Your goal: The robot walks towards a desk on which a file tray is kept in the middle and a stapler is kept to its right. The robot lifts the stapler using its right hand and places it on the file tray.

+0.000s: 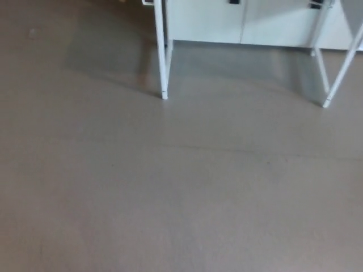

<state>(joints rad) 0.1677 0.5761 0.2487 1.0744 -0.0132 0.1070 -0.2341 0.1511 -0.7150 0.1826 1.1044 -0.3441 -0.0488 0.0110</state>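
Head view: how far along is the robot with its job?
Barely started. Done: nothing visible. In hand: the approach, with floor and white desk legs ahead. Left: reaching the desk, lifting the stapler, setting it on the tray; neither item nor either hand shows.

Grey-brown floor (170, 198) fills view, blurred; pale cabinet fronts (244, 22) along top edge, dark handles (233, 1) cut off.

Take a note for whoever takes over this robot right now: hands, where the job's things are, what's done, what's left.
Hands: neither robot hand is in view.
Things: the head view shows only grey floor, white desk legs and a white cabinet behind them. The desktop, stapler and file tray are out of frame.
Done: nothing visible beyond nearing the desk.
Left: close in, lift the stapler with the right robot hand, set it on the file tray.
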